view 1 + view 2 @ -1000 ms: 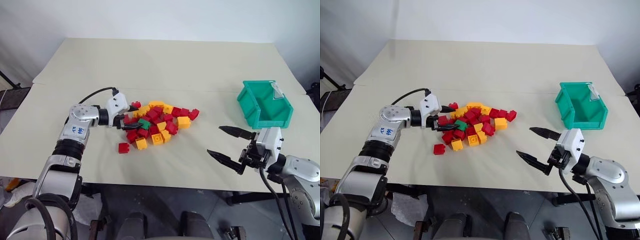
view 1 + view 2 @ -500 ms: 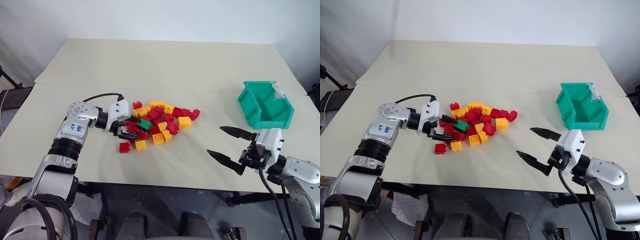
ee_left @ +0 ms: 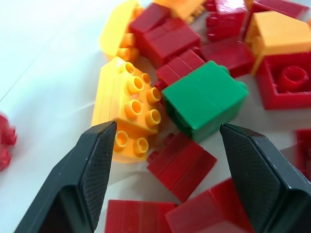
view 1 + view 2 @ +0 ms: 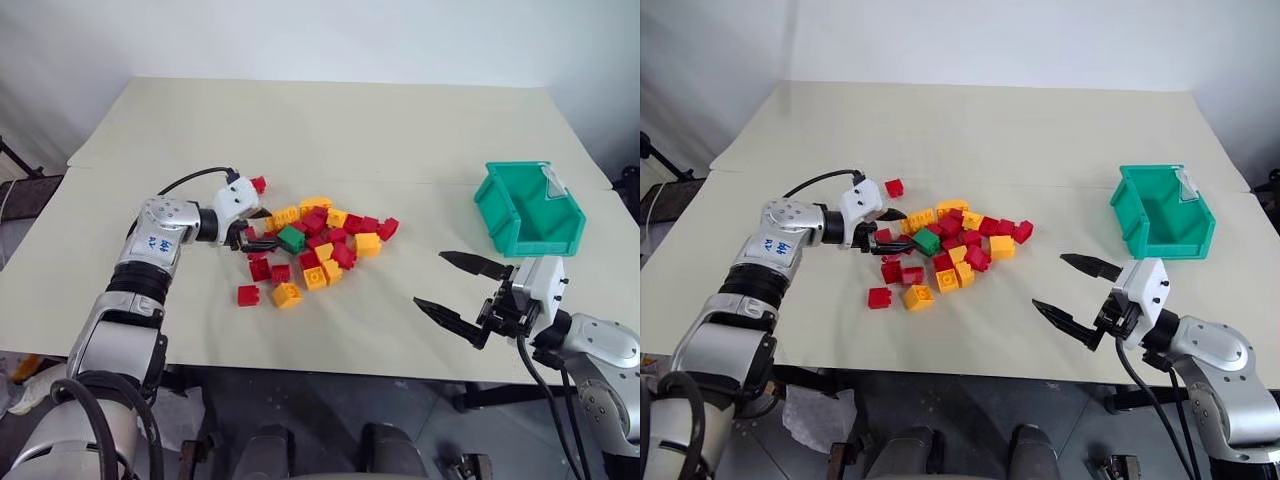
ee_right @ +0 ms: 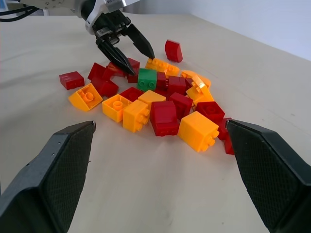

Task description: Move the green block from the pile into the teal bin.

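From the head cameras, the left gripper [image 4: 262, 229] is reaching into the near-left edge of the pile [image 4: 315, 243] with its two black fingers spread, gripping nothing. The green block [image 4: 291, 238] is sitting on the table [image 4: 330, 130] among the red and yellow bricks, just past the fingertips. The teal bin [image 4: 529, 208] is standing well apart on the right side. The right gripper [image 4: 455, 289] is hovering near the front edge below the bin, jaws wide and empty.

The left wrist camera is looking between its spread fingers [image 3: 85, 182] at the green block [image 3: 204, 99], lying beside a yellow brick [image 3: 127, 104].

The right wrist camera is showing the pile [image 5: 155, 99], with the left gripper [image 5: 131, 51] poised next to the green block [image 5: 146, 79].
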Available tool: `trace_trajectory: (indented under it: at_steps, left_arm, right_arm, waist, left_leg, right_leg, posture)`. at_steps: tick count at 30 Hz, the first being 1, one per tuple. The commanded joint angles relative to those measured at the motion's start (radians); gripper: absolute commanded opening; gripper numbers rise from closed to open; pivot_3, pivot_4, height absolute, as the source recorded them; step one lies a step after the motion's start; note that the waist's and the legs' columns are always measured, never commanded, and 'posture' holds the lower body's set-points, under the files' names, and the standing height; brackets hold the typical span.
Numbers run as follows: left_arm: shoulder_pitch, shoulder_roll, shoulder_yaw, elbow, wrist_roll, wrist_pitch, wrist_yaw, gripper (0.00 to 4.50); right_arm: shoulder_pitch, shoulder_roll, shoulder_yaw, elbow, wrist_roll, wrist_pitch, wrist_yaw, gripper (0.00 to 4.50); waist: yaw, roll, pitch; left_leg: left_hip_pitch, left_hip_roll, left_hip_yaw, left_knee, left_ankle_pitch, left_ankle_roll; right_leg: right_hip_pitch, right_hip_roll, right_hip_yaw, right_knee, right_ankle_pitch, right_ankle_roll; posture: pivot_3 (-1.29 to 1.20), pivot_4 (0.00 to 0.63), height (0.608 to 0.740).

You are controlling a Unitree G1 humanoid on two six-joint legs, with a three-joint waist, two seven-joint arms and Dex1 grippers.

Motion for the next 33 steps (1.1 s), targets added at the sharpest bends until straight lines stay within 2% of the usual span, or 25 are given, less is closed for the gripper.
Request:
trace_trajectory:
  at_steps: [1, 9, 15, 22, 27, 33]
  left_arm:
    - [0.014, -0.025, -0.022, 0.022, 0.009, -0.027, -0.065, 3.61]
    - [0.02, -0.068, -0.016, 0.034, 0.01, -0.059, -0.103, 3.61]
    - [-0.02, -0.101, -0.007, 0.108, 0.052, -0.065, 0.049, 3.61]
    - [-0.013, -0.13, 0.019, 0.079, 0.028, 0.007, 0.046, 3.61]
    - [0.001, -0.128, 0.023, 0.059, 0.034, 0.047, 0.073, 2.56]
    - [0.032, -0.128, 0.057, -0.01, -0.028, 0.058, 0.011, 2.55]
  right_arm:
    - [-0.004, 0.005, -0.011, -0.03, 0.006, -0.021, -0.006, 4.5]
    - [0.002, 0.007, -0.009, -0.039, 0.005, -0.017, -0.012, 4.5]
    - [0.013, 0.008, -0.01, -0.052, 0.006, -0.014, -0.025, 4.5]
    - [0.024, 0.01, -0.012, -0.064, 0.007, -0.014, -0.036, 4.5]
    - [0.034, 0.013, -0.01, -0.07, 0.007, -0.017, -0.042, 4.5]
    - [0.039, 0.015, -0.005, -0.071, 0.003, -0.019, -0.041, 4.5]
  waist:
    - [0.003, 0.0, 0.0]
    - [-0.009, -0.001, 0.0]
    - [-0.002, -0.001, 0.001]
    - [-0.002, -0.001, 0.001]
    - [-0.002, -0.001, 0.001]
    - [-0.003, -0.001, 0.001]
  left_leg:
    - [0.0, 0.0, 0.0, 0.0, 0.0, 0.0]
    - [-0.001, 0.0, 0.001, -0.001, 0.0, 0.0]
    - [-0.001, 0.0, 0.001, 0.0, 0.0, 0.0]
    - [-0.001, 0.0, 0.001, 0.0, 0.0, 0.0]
    - [-0.001, 0.0, 0.001, 0.0, 0.0, 0.0]
    - [-0.001, 0.0, 0.001, 0.0, 0.0, 0.0]
  right_leg:
    - [0.0, 0.0, 0.0, 0.0, 0.0, 0.0]
    - [-0.002, 0.0, 0.0, 0.0, 0.0, 0.0]
    - [-0.002, 0.0, 0.0, 0.0, 0.0, 0.0]
    - [-0.002, 0.0, 0.0, 0.0, 0.0, 0.0]
    - [-0.002, 0.0, 0.0, 0.0, 0.0, 0.0]
    - [-0.002, 0.0, 0.0, 0.0, 0.0, 0.0]
  posture:
    - [0.0, 0.15, 0.74]
    - [0.0, 0.15, 0.74]
    - [0.0, 0.15, 0.74]
    - [0.0, 0.15, 0.74]
    - [0.0, 0.15, 0.74]
    - [0.0, 0.15, 0.74]
